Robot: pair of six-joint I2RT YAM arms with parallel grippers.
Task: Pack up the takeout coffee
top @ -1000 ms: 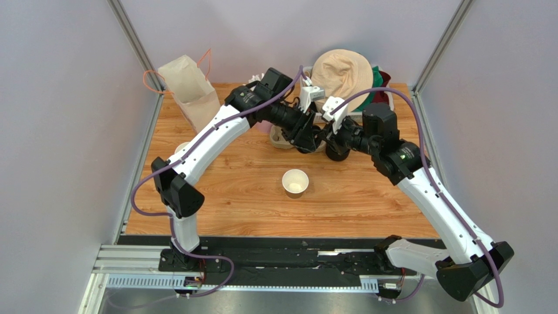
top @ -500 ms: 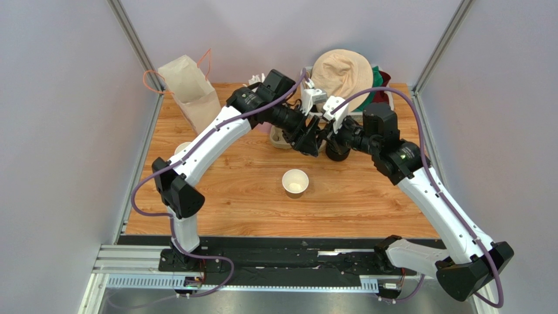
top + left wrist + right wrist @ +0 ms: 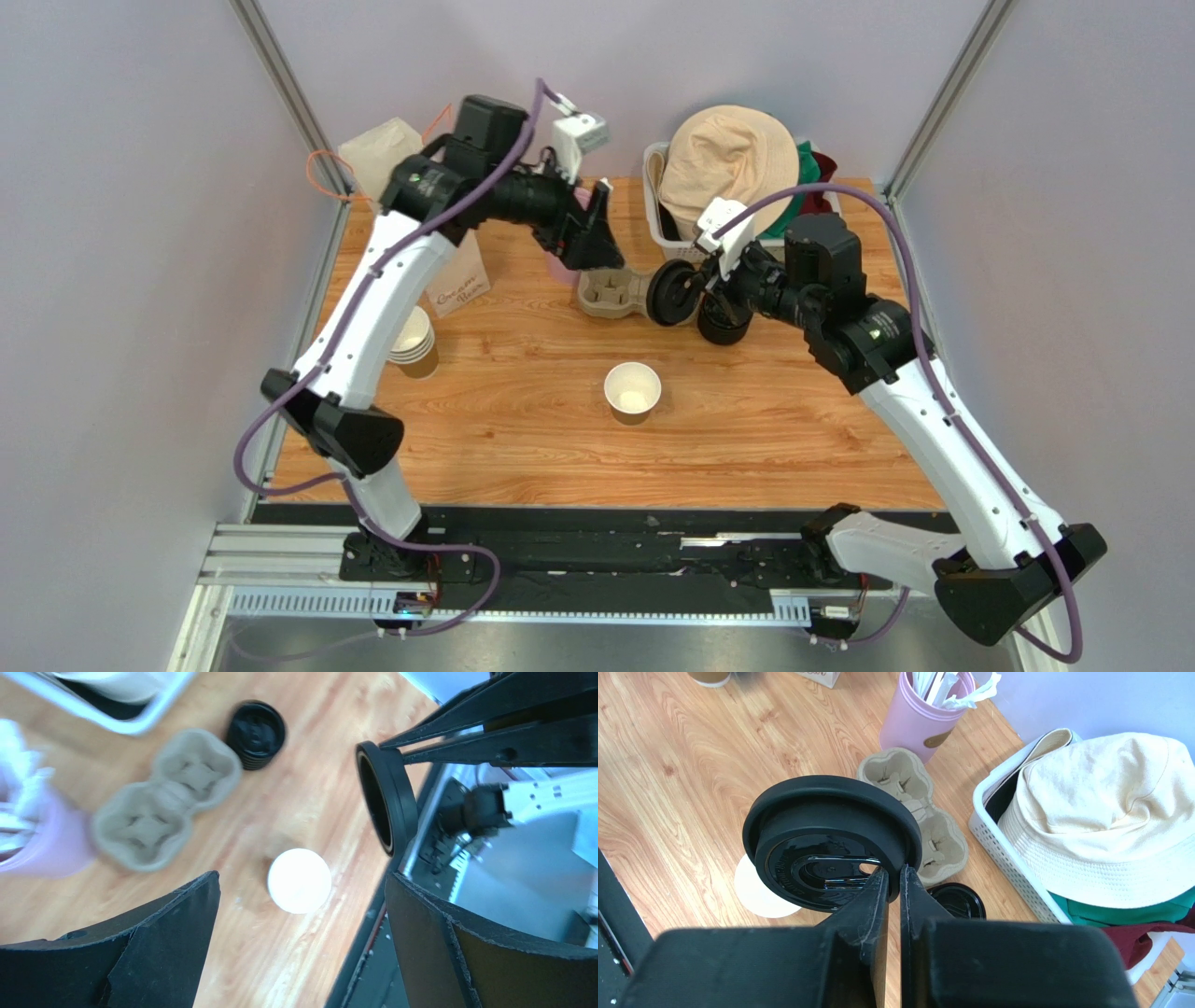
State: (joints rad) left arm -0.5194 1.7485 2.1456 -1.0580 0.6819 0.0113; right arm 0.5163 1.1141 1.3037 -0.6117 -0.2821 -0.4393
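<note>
The cup (image 3: 633,392) stands upright and lidless in the middle of the tabletop (image 3: 505,420), its white inside showing, with nothing touching it. Its lid (image 3: 829,840) is not on it. The right jaws are clenched on the lid's rim and hold it in the air on edge, above centre in the top view, well apart from the cup. From the left wrist view the lid (image 3: 384,798) shows as a thin upright ring at the right of the frame, with the cup (image 3: 299,880) to the left of it.

The left jaws are released and spread wide with nothing in them, up near the pink tumbler (image 3: 917,721) at the upper middle of the top view.

Just beside the held lid lie the pulp carrier (image 3: 610,294) and a stack of spare lids (image 3: 723,325). Farther out are the basket (image 3: 1011,847) with a hat (image 3: 730,161) at the top, and a paper bag (image 3: 460,277) and a cup stack (image 3: 413,343) at the left.

The grip looks like the main risk. It is a narrow pinch on the rim alone, so the lid could swivel or slip as it is turned flat. The cup looks light and nothing steadies it, so a lid pressed down off-centre or tilted could tip it, skid it or buckle its paper rim. A lid seated on one side only could pop off when the cup is later lifted.
</note>
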